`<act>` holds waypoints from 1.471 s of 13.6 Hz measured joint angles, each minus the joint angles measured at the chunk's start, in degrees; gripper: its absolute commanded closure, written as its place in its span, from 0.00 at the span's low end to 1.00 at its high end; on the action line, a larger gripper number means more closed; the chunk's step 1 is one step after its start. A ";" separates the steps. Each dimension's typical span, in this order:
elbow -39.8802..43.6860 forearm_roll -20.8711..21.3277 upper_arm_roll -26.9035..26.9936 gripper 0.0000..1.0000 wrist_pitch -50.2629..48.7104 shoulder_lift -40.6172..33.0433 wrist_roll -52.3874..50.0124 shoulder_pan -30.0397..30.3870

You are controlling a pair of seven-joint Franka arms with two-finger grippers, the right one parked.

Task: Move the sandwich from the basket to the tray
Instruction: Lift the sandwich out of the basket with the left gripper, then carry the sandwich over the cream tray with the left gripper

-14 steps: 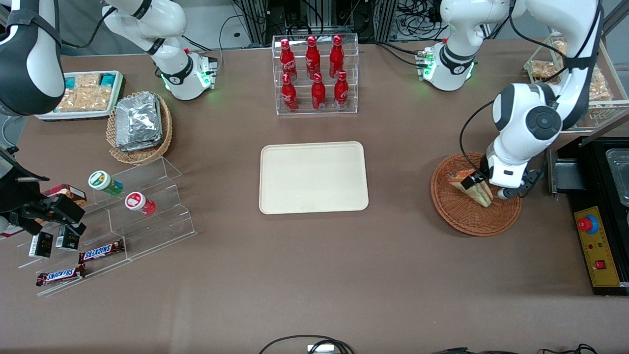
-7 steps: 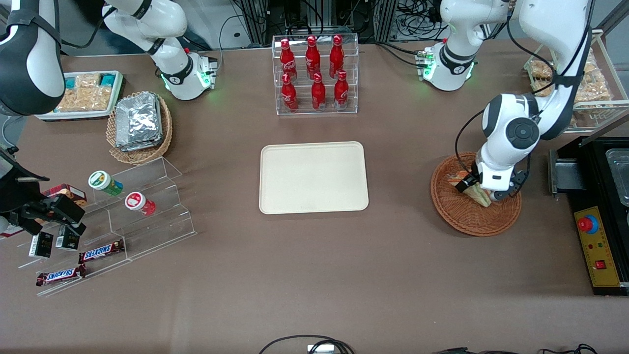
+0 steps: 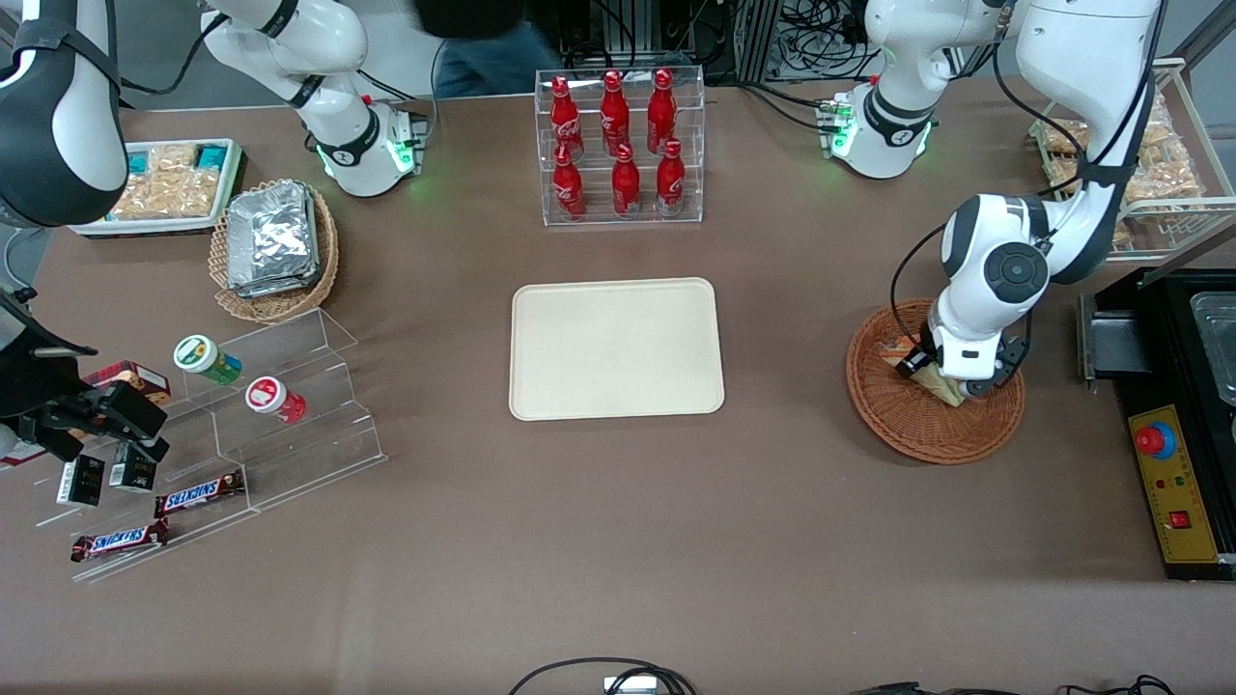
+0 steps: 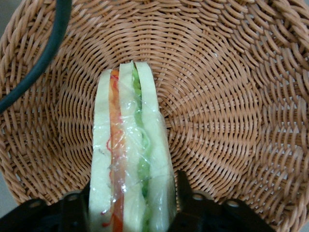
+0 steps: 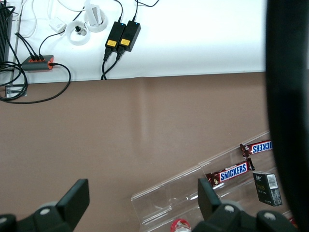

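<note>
The sandwich [image 3: 941,388] [image 4: 130,154], a clear-wrapped wedge of pale bread with orange and green layers, stands on edge in the reddish-brown wicker basket [image 3: 927,446] [image 4: 231,96] toward the working arm's end of the table. My left gripper [image 3: 933,373] [image 4: 132,194] is down inside the basket, with one black finger pressed against each bread face, so it is shut on the sandwich. The sandwich still rests on the basket floor. The cream tray [image 3: 616,347] lies bare at the table's middle, about a basket's width from the basket.
A clear rack of red bottles [image 3: 618,145] stands farther from the camera than the tray. Beside the basket sits a black box with a red button [image 3: 1173,483]. A tan basket of foil packets [image 3: 275,251] and acrylic snack steps [image 3: 280,405] lie toward the parked arm's end.
The left arm has come down into the basket over the sandwich, and its wrist has swung toward the tray. Its fingers now stand against the sandwich's sides.
</note>
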 measured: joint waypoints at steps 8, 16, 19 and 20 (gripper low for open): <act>0.80 1.57 -0.04 1.00 -2.96 -1.32 0.66 0.00; 8.82 0.54 -6.26 1.00 -14.92 -10.47 11.35 -0.23; 12.65 -0.97 -14.35 1.00 -16.52 -9.86 11.41 -0.82; 13.60 -1.05 -17.10 1.00 -17.00 -9.24 11.88 -0.86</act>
